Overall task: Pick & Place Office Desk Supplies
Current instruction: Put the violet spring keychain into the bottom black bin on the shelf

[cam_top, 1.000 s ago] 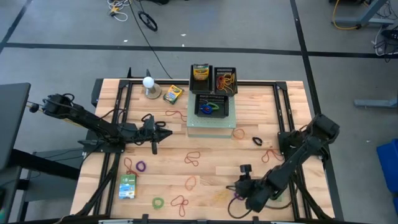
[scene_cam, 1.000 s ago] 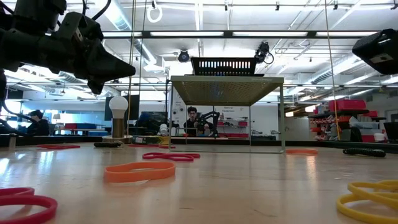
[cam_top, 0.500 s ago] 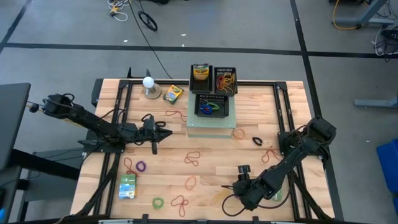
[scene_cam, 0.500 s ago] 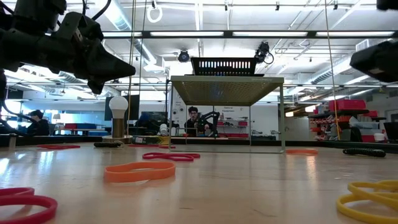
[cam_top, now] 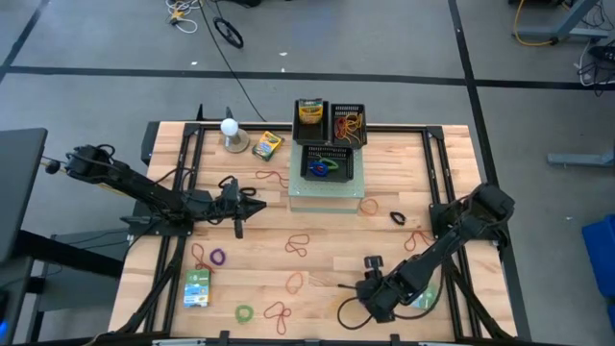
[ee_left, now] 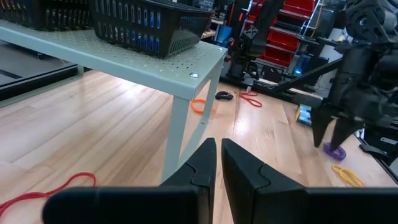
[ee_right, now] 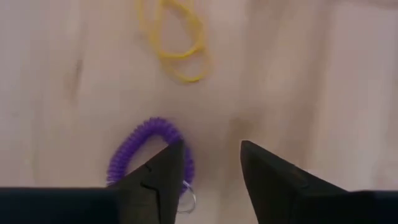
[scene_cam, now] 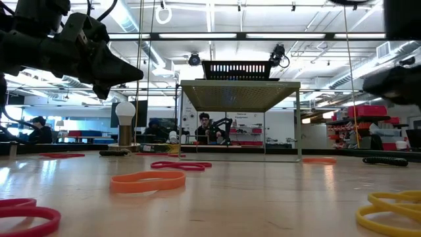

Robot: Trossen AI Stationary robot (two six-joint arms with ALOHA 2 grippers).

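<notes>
My right gripper (ee_right: 211,168) points down, open, near the table's front edge, right of centre (cam_top: 368,296). A purple coiled band (ee_right: 134,146) lies on the wood under one fingertip (ee_right: 163,167); the other fingertip stands over bare wood. Just beyond it lie yellow rubber bands (ee_right: 177,46). The left wrist view shows the same gripper (ee_left: 333,138) low over the purple band (ee_left: 336,150). My left gripper (cam_top: 255,205) waits shut and level at the table's left, facing the shelf. My right gripper comes from above, slanting down, with one fingertip (ee_right: 163,167) overlapping the purple coiled band's near rim (ee_right: 140,163). Whether that fingertip touches the band I cannot tell. The band lies flat on the table.
A pale green shelf (cam_top: 327,192) at the far middle carries black baskets (cam_top: 348,123) with bands and a crayon box. Loose bands (cam_top: 298,245) dot the table. A crayon box (cam_top: 267,144) and a white ball on a base (cam_top: 230,130) stand far left, a green packet (cam_top: 197,286) near left.
My right gripper has moved toward the table's left edge and down over the purple coiled band, tipping steeper. The bands lie where they were.
</notes>
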